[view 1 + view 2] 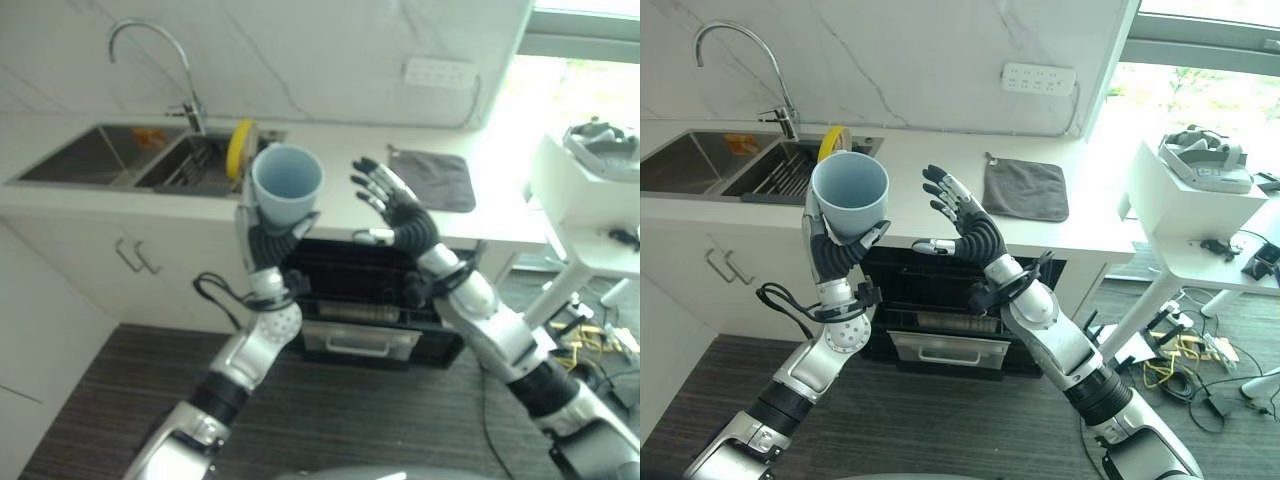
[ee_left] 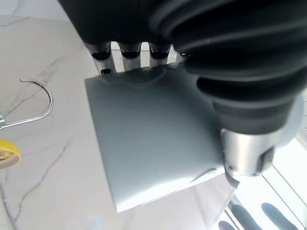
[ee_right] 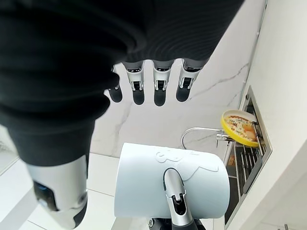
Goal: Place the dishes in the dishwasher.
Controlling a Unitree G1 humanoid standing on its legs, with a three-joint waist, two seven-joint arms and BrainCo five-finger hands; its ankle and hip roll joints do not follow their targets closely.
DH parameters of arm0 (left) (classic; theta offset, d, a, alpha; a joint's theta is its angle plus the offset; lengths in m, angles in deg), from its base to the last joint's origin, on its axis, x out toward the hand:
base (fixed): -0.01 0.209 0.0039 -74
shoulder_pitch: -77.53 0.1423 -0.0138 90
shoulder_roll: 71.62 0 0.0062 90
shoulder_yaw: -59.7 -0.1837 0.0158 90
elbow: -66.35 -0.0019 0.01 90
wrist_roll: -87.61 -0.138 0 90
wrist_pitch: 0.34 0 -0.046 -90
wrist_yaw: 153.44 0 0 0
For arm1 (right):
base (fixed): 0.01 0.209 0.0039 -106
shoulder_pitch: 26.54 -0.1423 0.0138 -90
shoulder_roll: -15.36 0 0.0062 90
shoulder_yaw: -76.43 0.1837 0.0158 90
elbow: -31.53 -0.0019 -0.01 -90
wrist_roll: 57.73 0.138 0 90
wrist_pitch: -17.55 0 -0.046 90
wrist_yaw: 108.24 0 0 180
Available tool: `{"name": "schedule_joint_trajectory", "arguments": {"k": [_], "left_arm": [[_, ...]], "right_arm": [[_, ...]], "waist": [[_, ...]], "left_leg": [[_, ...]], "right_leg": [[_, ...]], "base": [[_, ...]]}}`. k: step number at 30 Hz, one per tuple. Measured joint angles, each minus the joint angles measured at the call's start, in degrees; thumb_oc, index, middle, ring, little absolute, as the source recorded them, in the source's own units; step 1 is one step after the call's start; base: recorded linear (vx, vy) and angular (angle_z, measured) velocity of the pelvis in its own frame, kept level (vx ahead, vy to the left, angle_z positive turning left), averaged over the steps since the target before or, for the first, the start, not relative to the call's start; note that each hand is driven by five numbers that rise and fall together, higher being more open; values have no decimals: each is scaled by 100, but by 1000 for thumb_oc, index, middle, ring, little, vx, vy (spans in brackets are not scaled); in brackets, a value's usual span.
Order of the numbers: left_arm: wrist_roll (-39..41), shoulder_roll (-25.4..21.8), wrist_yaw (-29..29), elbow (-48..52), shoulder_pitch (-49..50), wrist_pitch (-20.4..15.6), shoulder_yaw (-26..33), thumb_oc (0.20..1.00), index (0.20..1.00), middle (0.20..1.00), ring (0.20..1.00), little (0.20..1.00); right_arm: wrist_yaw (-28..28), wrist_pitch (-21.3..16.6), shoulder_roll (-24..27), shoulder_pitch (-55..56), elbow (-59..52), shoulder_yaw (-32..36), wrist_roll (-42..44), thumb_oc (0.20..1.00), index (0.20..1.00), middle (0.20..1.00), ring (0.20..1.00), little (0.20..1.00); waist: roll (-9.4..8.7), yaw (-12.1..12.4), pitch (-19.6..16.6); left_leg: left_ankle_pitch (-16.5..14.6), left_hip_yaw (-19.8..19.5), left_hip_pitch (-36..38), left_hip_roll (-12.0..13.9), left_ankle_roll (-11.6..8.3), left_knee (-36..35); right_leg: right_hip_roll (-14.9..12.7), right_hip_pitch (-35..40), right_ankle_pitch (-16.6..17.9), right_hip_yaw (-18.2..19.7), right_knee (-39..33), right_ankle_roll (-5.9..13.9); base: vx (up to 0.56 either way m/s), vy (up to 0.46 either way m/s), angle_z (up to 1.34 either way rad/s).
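While left hand grips cup, right hand spreads.

Pale blue cup against white marble, grey and black elsewhere.

The cup is a pale grey-blue, with a faint line drawing outside and plain inside, and the left hand curled round it is silver with a dark ribbed cover. The right hand has silver fingers with dark tips. The wall is white marble with thin grey veins, and the countertop is white. A dark grey cloth lies near the countertop's back edge. The plate in the steel-grey sink is yellow with an orange pattern. The dishwasher is black, and the floor is dark with fine stripes.
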Motion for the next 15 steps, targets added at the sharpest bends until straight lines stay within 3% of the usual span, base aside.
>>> {"name": "schedule_joint_trajectory", "arguments": {"k": [15], "left_arm": [[60, 22, -295, 267, -54, 133, -268, 200, 200, 200, 200, 200]], "right_arm": [[156, 416, -317, -510, 442, -222, -38, 1000, 1000, 1000, 1000, 1000]], "waist": [[0, 88, 0]], "left_leg": [[8, -76, 6, -5, -5, 0]], "right_leg": [[-5, 45, -8, -69, 0, -5]], "base": [[14, 2, 2]]}}
